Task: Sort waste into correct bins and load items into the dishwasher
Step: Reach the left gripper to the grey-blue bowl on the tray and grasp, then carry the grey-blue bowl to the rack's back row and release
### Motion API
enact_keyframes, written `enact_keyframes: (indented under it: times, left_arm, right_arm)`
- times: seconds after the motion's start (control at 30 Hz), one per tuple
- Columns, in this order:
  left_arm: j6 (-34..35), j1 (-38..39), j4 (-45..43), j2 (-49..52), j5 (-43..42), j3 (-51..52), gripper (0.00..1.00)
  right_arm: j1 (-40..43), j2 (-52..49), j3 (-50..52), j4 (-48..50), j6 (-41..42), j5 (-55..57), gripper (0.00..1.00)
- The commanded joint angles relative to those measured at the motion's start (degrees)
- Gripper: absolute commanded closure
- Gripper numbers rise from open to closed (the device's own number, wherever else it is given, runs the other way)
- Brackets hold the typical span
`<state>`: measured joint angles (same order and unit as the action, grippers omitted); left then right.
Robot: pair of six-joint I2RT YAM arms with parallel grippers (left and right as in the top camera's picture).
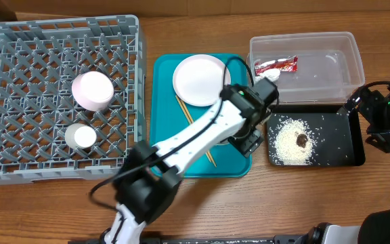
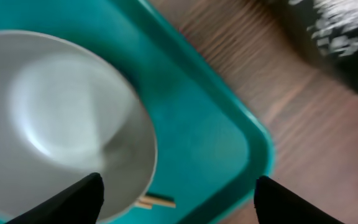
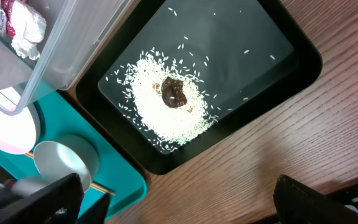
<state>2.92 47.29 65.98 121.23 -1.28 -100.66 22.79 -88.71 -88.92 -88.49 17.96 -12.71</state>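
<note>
My left gripper (image 1: 249, 140) (image 2: 179, 202) is open and empty, low over the right end of the teal tray (image 1: 164, 102). The pale bowl (image 2: 61, 118) sits under its left finger, with chopstick ends (image 2: 157, 200) beside it. The overhead view shows the white plate (image 1: 200, 80) and chopsticks (image 1: 185, 112) on the tray; my arm hides the bowl. The pink saucer (image 1: 93, 90) and white cup (image 1: 81, 136) stand in the grey rack (image 1: 19, 41). The wrapper (image 1: 276, 65) and tissue (image 1: 269, 76) lie in the clear tub (image 1: 347, 54). Rice (image 3: 166, 112) and a brown lump (image 3: 174, 92) lie in the black tray (image 1: 337, 135). My right gripper (image 1: 384, 125) (image 3: 179, 205) is open and empty.
The black tray sits just right of the teal tray, with a narrow strip of wood between them (image 2: 247, 81). The clear tub stands directly behind the black tray. Bare wooden table (image 3: 278, 143) lies in front of the black tray.
</note>
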Motion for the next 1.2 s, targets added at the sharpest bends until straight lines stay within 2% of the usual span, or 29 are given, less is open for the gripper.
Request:
enact_keyframes:
  times: [0.0,0.13,0.27,0.3,0.47,0.6,0.83,1.03,1.17]
  left_arm:
    - [0.55,-0.11,0.15,3.39,2.38,-0.57,0.31]
    - [0.57,-0.37,0.61,5.05,3.26,-0.57,0.62]
    - [1.05,-0.46,0.66,4.61,5.79,-1.44,0.85]
    - [1.53,-0.57,0.9,4.52,6.43,-1.88,0.96]
    - [2.34,-1.6,4.11,4.2,6.58,-5.64,0.96]
    - [2.47,-3.3,8.33,2.86,6.49,-12.37,0.96]
    - [2.1,-10.36,12.02,-3.67,4.63,-23.5,0.96]
    - [-2.93,-22.05,11.02,-10.45,-6.64,-25.66,0.96]
    - [-8.41,-31.65,10.12,-11.52,-19.43,-25.66,0.96]
  right_arm:
    - [0.07,0.85,-0.79,0.15,-0.39,-0.46,0.0]
    - [0.07,0.85,-0.79,0.09,-0.39,-0.44,0.0]
    - [0.07,0.85,-0.79,0.07,-0.39,-0.44,0.0]
    - [0.07,0.85,-0.79,0.07,-0.39,-0.44,0.0]
    - [0.07,0.85,-0.79,-0.17,-0.42,-0.42,0.0]
    - [0.07,0.85,-0.79,-0.17,-0.42,-0.42,0.0]
    - [0.07,0.85,-0.79,-0.17,-1.31,-0.44,0.0]
    - [0.07,0.85,-0.79,-0.15,-1.31,-0.44,0.0]
    - [0.07,0.85,-0.79,-0.15,-1.31,-0.44,0.0]
